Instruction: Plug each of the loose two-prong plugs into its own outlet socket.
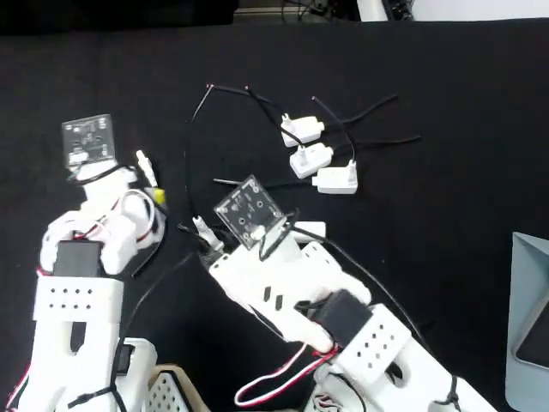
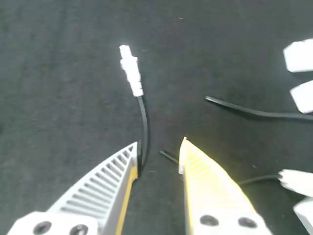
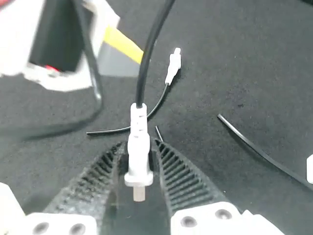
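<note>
1. While the left hand (image 2: 159, 144) stood partly open with nothing between its fingers (image 2: 210, 186), the loose plug (image 2: 131, 68) lay on the counter (image 1: 446, 77) just ahead of it. Its cable (image 2: 143, 122) ran back beside one fingertip. By my judgement, that plug had not yet been picked up.
2. Toward the middle, the right hand (image 3: 138, 147) was closed narrowly on the gripped plug (image 3: 138, 164). It clamped the plug's body, with the cable leading away past the fingertips. I judged this one grasped but not delivered.
3. Farther right, three outlet sockets (image 1: 310, 160) lay clustered together, well apart from both hands. Each showed a plug seated, as far as could be told. The task therefore looked well under way, with one plug in a grip and two insertions outstanding.
4. On the left hand, the fingers were ribbed plastic tapering to points, one pale and one yellow. The loose plug was a slim, stepped white moulding on a thin, glossy black cable.
5. On the right hand, the fingers were black and ridged along their inner faces. The gripped plug was white too, with a small flange and a short stub at its end.
6. At the right, the outlet sockets were blocky, round-cornered white plastic, each trailing thin black wire. The counter was matte black and looked cloth-like.
</note>
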You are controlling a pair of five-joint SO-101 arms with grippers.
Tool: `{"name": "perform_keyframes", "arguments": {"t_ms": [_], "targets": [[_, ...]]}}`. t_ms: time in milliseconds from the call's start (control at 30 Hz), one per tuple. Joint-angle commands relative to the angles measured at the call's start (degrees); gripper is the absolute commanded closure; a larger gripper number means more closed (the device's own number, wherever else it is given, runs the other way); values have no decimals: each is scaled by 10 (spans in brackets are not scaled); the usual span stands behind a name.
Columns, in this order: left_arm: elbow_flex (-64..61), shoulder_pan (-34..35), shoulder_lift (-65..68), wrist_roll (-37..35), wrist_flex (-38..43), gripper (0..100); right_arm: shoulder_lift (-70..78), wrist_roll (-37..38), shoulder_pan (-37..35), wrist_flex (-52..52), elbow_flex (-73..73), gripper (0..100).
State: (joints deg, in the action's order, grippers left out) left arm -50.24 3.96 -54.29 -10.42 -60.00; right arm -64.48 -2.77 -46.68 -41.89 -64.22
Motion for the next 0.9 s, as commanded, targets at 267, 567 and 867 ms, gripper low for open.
{"name": "perform_keyframes", "arguments": {"t_ms": [267,567,867], "targets": [[12,-149,-76,-4,20,855,-49,-3,46,40,-48,988],[-103,-220,-228,76,76,855,-47,-2,46,47,-64,988],[-114,-250,-242,136,44,852,-48,-2,46,33,-64,988]]}}
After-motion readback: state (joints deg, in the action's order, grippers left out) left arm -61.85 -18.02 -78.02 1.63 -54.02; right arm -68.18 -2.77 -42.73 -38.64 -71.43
